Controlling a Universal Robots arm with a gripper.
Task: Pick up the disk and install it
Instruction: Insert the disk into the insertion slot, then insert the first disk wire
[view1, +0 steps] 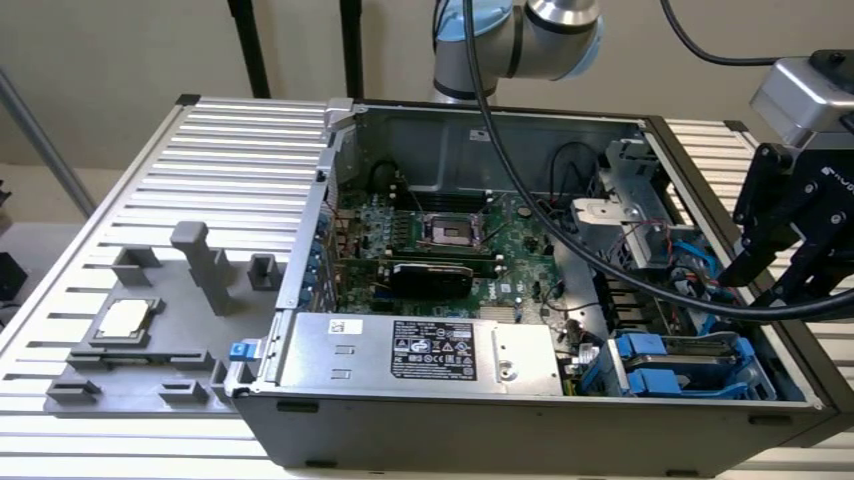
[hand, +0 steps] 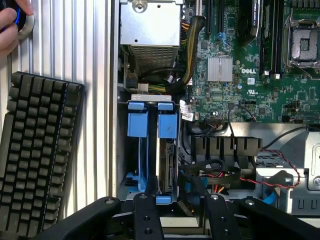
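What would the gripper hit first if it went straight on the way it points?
Probably the disk in its blue carrier, straight ahead of the gripper; depth is unclear.

The round grey and pale blue robot arm (view1: 514, 40) stands up high at the back. Its black metal tool (view1: 774, 282) hangs on the exterior view's right, tipped a little and pointing down. The two black fingers (hand: 145, 217) are spread apart with a gap between them, and they hold nothing.
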